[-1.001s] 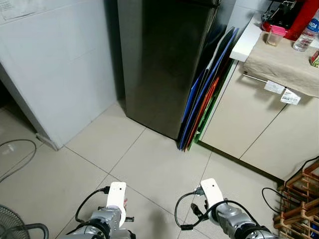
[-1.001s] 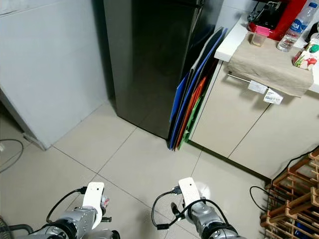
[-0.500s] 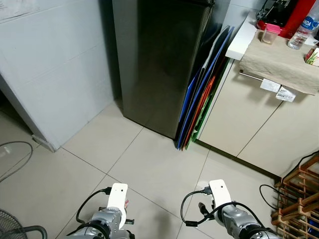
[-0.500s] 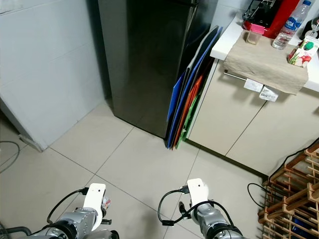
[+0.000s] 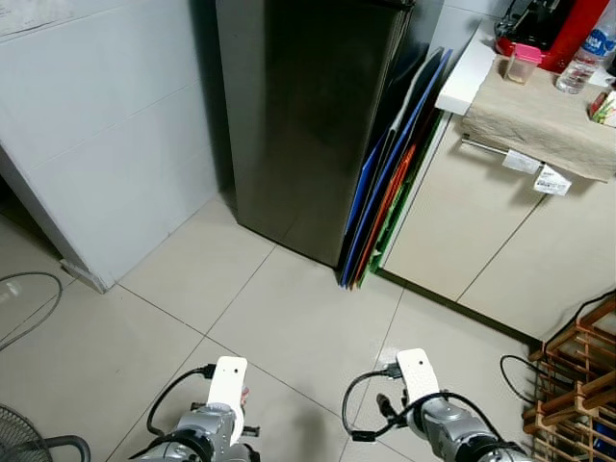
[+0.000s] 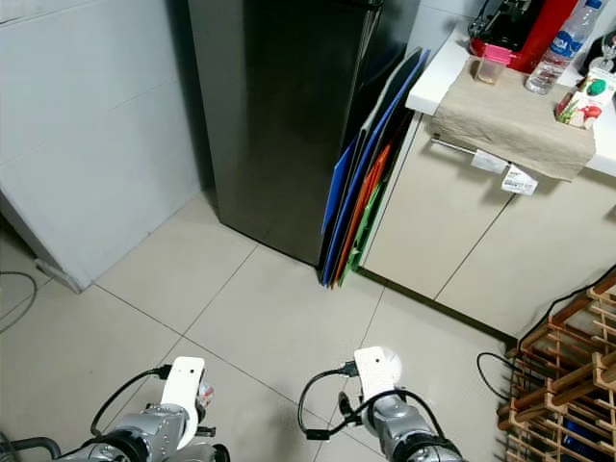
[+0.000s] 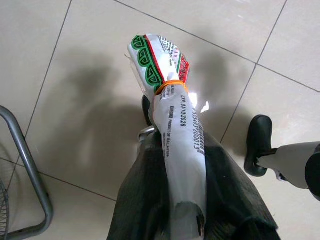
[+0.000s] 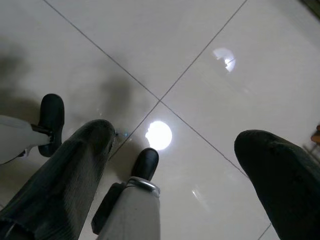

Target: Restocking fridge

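The tall dark fridge (image 5: 308,115) stands ahead against the back wall, its door shut. Both my arms are held low over the tiled floor, well short of it. In the left wrist view my left gripper (image 7: 177,145) is shut on a long white food packet (image 7: 172,115) with green and red print and an orange rubber band round it. The packet sticks out past the fingertips. In the right wrist view my right gripper (image 8: 177,137) is open, with nothing held between its fingers (image 8: 75,170).
Coloured flat boards (image 5: 390,192) lean between the fridge and a cream cabinet (image 5: 481,241). The cabinet's counter (image 5: 467,77) carries a cloth, a water bottle (image 5: 589,58) and a pink-lidded jar (image 5: 523,65). A wooden rack (image 5: 582,385) is at the right. A fan (image 5: 29,443) is at the left.
The whole picture has shifted slightly, so the camera moved. Both arms sit a little lower in the frame. Fridge, boards and counter items stay in place.
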Robot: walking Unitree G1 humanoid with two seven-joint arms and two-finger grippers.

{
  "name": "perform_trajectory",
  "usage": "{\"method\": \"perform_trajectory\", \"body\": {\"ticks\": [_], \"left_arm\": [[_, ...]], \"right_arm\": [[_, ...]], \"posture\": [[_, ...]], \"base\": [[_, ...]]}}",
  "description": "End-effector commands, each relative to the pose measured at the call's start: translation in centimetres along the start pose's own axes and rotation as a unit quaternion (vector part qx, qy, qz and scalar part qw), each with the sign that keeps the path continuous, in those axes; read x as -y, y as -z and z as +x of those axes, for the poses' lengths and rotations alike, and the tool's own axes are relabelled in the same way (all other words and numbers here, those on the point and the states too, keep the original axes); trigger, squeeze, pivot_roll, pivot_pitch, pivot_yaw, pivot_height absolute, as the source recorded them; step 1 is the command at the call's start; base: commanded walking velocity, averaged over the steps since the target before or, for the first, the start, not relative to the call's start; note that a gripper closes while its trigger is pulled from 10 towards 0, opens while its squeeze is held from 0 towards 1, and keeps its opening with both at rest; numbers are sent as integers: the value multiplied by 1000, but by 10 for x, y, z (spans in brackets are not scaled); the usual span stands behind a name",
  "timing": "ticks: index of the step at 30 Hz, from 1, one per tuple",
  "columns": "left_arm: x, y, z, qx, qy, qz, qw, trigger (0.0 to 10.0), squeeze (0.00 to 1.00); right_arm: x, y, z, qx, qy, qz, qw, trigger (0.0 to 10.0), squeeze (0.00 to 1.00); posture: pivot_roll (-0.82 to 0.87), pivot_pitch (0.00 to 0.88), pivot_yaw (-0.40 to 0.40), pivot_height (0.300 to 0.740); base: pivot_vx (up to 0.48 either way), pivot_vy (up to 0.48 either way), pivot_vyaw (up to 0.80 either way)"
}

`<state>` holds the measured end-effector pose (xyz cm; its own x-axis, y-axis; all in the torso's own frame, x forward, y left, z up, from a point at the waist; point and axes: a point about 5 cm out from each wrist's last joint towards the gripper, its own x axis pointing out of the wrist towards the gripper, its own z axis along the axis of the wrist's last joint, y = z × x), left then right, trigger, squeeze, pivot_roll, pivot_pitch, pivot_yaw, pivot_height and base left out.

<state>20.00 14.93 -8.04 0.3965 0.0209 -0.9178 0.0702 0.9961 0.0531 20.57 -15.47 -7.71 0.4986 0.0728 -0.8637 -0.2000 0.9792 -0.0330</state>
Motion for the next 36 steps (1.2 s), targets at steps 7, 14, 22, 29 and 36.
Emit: {"method": "perform_trajectory", "body": {"ticks": [7, 14, 22, 29, 36], "left_arm": [[1, 3, 0, -3, 4, 10, 1000, 10000, 0], [0, 2, 0, -1, 5, 16, 1000, 10000, 0], [0, 2, 0, 1, 7, 24, 1000, 10000, 0], [2, 1, 0, 0, 7, 53, 999, 10000, 0], [5, 0, 0, 4, 13, 53, 998, 10000, 0]], "right_arm": [[6, 8, -1, -12, 2, 3, 1000, 10000, 145], [10, 13, -2, -18, 6, -2, 1000, 10000, 141], [7, 6, -1, -10, 0, 6, 1000, 10000, 145], [6, 5, -1, -9, 2, 10, 1000, 10000, 145], [9, 6, -1, -11, 10, 9, 1000, 10000, 145]], "posture": [[-50, 7, -45, 740], [-48, 0, -43, 740], [-55, 0, -38, 740], [-56, 0, -33, 740], [-56, 0, -30, 740]], "base": [[0, 0, 0], [0, 0, 0], [0, 0, 0], [0, 0, 0], [0, 0, 0]]}}
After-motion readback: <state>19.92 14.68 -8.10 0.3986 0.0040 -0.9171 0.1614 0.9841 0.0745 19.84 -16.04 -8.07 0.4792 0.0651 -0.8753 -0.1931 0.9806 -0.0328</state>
